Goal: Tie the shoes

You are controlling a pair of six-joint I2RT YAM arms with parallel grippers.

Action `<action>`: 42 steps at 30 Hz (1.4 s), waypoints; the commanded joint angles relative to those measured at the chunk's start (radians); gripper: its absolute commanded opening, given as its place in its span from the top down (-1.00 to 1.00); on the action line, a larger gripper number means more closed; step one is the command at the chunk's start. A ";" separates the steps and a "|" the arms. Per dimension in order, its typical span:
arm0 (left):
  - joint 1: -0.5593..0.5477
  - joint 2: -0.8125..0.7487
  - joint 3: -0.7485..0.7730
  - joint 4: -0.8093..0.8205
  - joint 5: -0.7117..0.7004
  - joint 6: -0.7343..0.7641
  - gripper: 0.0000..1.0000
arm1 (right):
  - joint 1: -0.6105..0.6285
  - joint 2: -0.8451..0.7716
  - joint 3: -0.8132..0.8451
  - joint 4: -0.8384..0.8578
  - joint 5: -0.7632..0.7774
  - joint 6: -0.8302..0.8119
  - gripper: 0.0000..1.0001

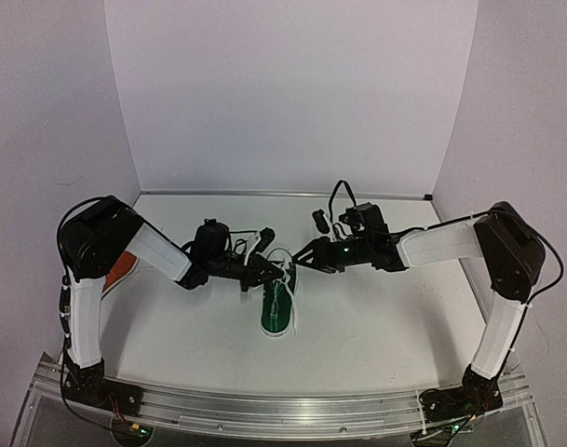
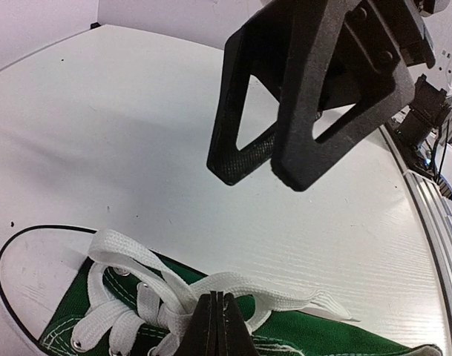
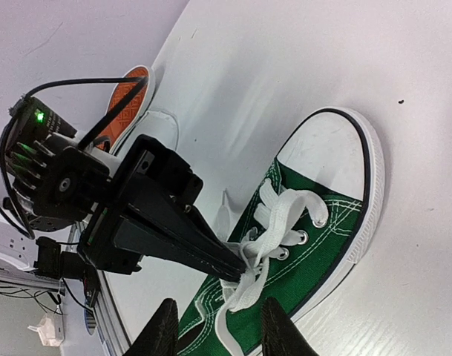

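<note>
The dark green shoe [image 1: 279, 305] stands mid-table with its toe toward the arms, and its white lace [image 3: 279, 219] is loose over the eyelets. My left gripper [image 2: 214, 297] is shut on the lace at the crossing over the tongue, and the right wrist view shows it [image 3: 244, 268] pinching that bunch. My right gripper [image 3: 220, 335] hovers just above the shoe's ankle opening. It is open, and a free lace end hangs between its fingers [image 3: 163, 332] without being pinched. The orange-red shoe [image 1: 121, 268] lies at the far left, mostly hidden behind my left arm.
Both grippers [image 1: 288, 264] meet tip to tip over the green shoe, so little room separates them. An aluminium rail [image 1: 292, 412] runs along the near table edge. White walls [image 1: 292, 93] close the back and sides.
</note>
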State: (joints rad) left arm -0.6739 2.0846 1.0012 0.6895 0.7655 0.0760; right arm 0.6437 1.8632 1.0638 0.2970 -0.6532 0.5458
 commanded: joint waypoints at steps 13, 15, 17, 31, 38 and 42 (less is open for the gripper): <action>0.004 -0.038 0.027 -0.126 -0.029 0.081 1.00 | 0.008 0.162 0.048 0.016 -0.017 -0.013 0.77; 0.004 -0.039 0.026 -0.126 -0.031 0.083 1.00 | 0.013 0.170 0.057 0.031 -0.033 -0.009 0.78; 0.004 -0.040 0.026 -0.132 -0.034 0.087 1.00 | 0.015 0.180 0.068 0.039 -0.046 -0.007 0.79; 0.004 -0.050 0.043 -0.216 -0.060 0.139 1.00 | 0.016 0.224 0.077 0.177 -0.147 0.070 0.78; 0.004 -0.046 0.047 -0.229 -0.062 0.147 1.00 | 0.016 0.247 0.064 0.281 -0.200 0.142 0.75; 0.004 -0.049 0.042 -0.209 -0.059 0.139 1.00 | 0.016 0.271 0.061 0.319 -0.216 0.172 0.74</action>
State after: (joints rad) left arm -0.6731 2.0617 1.0283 0.5232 0.7223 0.2085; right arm 0.6533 2.0979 1.1172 0.5237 -0.8282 0.6699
